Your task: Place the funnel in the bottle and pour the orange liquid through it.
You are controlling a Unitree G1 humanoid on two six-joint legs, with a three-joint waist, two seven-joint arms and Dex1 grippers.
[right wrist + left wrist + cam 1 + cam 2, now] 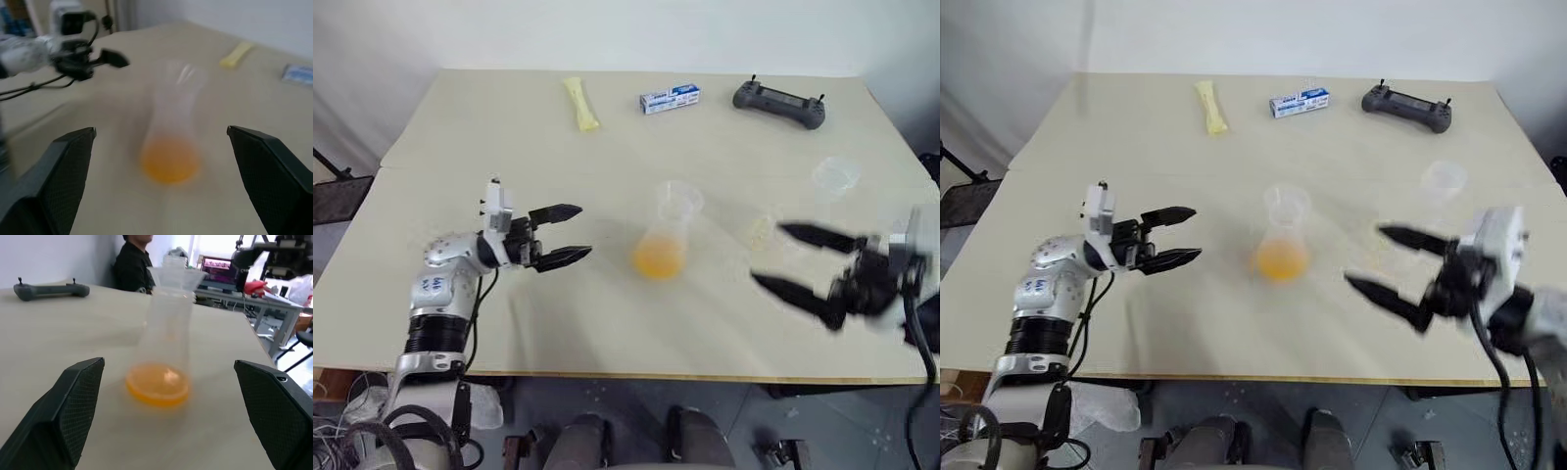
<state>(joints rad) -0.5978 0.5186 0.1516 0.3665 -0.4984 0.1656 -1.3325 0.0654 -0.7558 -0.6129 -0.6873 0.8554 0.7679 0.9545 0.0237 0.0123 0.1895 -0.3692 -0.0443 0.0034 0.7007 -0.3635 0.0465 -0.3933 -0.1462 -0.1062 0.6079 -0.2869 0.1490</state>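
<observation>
The clear bottle (668, 233) stands upright in the middle of the table. The clear funnel (679, 199) sits in its neck, and the orange liquid (658, 259) lies in its base. My left gripper (584, 231) is open, level, to the left of the bottle and pointing at it, apart from it. My right gripper (768, 255) is open too, to the right of the bottle with a gap between them. In the left wrist view the bottle (164, 342) stands between and beyond my open fingers (73, 401). The right wrist view also has the bottle (173, 127) ahead.
An empty clear cup (835, 176) stands at the right, with a small clear item (761, 230) nearer the bottle. Along the far edge lie a yellow packet (581, 104), a blue and white box (670, 98) and a grey controller (779, 103). A person (134, 264) sits beyond the table.
</observation>
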